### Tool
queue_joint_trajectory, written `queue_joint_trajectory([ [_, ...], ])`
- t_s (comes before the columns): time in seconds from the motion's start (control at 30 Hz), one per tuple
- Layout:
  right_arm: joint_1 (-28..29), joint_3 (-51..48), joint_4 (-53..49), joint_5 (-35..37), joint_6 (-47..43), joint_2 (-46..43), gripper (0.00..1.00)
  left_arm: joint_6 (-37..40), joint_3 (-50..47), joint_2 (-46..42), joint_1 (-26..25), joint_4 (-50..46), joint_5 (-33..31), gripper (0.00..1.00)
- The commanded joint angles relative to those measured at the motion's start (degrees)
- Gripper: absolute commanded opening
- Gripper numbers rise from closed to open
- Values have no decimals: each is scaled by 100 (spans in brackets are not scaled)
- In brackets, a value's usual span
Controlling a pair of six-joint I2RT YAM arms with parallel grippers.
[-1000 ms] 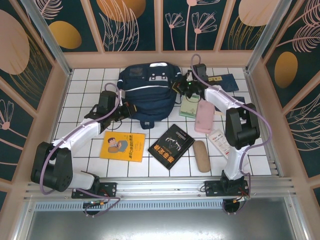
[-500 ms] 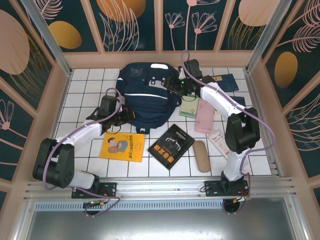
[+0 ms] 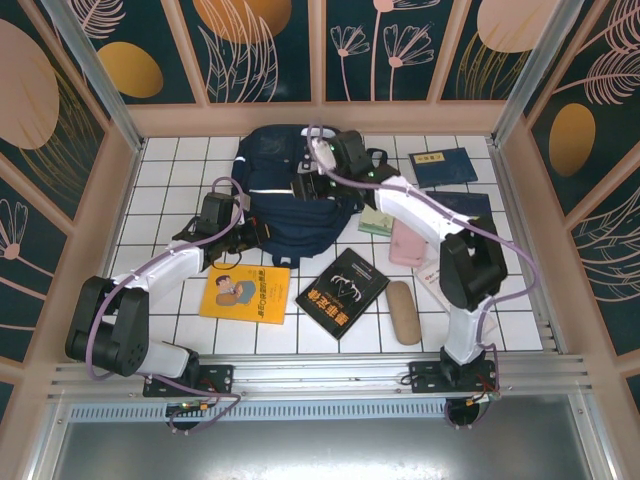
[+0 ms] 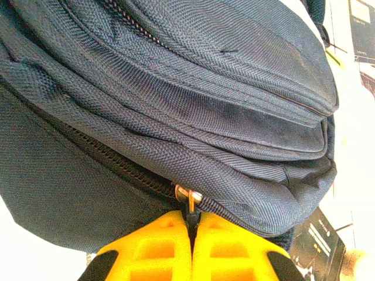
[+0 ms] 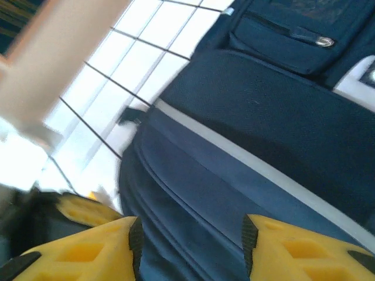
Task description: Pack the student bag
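Observation:
The student bag [image 3: 290, 205], a large navy backpack with a white stripe, lies at the back middle of the tiled table. At the bag's lower left side, my left gripper [image 3: 246, 229] is shut on the dark pull of a zipper. In the left wrist view the yellow fingers [image 4: 158, 249] pinch that pull [image 4: 192, 215] just below the metal slider [image 4: 188, 195]. My right gripper [image 3: 306, 186] hovers over the middle of the bag. It stands open [image 5: 188, 243] with only the bag's fabric [image 5: 234, 170] under the gap.
In front of the bag lie a yellow book [image 3: 245, 293] and a black book [image 3: 342, 292]. To the right are a pink pencil case [image 3: 408, 235], a tan case [image 3: 404, 312], a green booklet [image 3: 376, 220] and a blue booklet [image 3: 445, 167]. Walls enclose the table.
My right gripper has swung left from the bag's right edge to over its middle and has opened. The left gripper has stayed shut at the zipper; the bag has shifted slightly.

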Motion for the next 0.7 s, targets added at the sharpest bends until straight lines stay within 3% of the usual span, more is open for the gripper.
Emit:
queue_joint_trajectory([
  [0.0,199,-1170,1789,288,-2986,-634,54,59,-107,-119,-11,330,155,0],
  [0.17,206,-1032,1620,-263,-4499,-269,53,14,-129,-133,-14,456,261,0],
  [0.3,266,-434,839,-680,-5075,254,54,29,-113,-157,-13,461,288,0],
  [0.47,335,373,-70,-934,-5220,845,55,44,-129,-165,-14,461,284,0],
  [0.67,361,812,-201,-567,-5066,1430,59,58,-156,-203,-9,461,253,0],
])
